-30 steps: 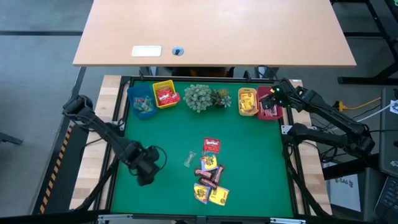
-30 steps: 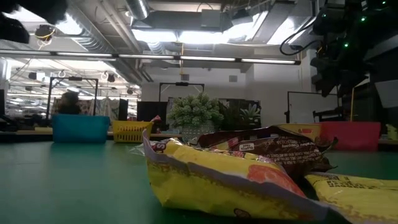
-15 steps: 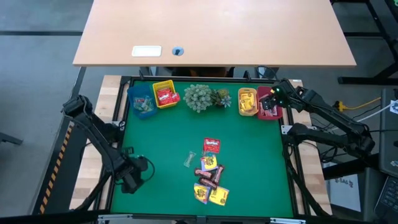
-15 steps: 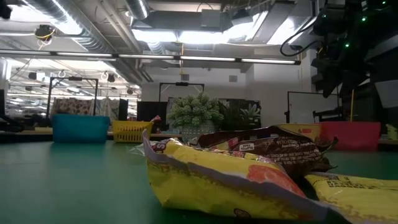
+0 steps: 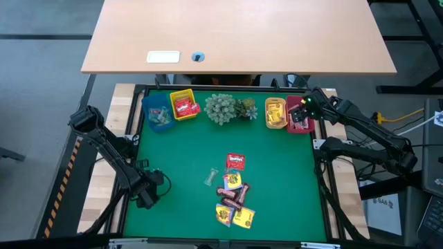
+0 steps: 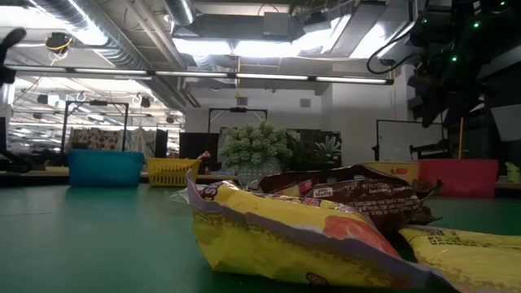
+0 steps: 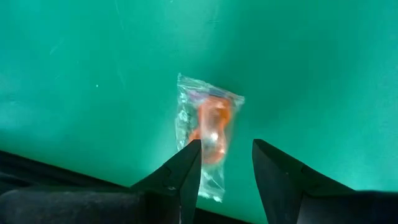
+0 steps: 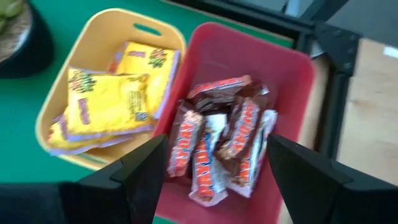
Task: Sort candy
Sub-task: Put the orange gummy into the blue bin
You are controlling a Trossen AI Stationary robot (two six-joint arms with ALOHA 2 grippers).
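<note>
Green felt covers the table, with four bins along its 12 o'clock edge either side of a grey-green plant cluster. Loose candy lies heaped toward 5 o'clock of centre: yellow packets, dark brown-red bars, a red packet. One clear-wrapped orange sweet lies apart, in front of the left gripper, whose fingers stand parted and hold nothing, at 8 o'clock. The right gripper hangs wide open and empty over the red bin of bars, beside the yellow bin. Wrapper lettering is partly readable.
</note>
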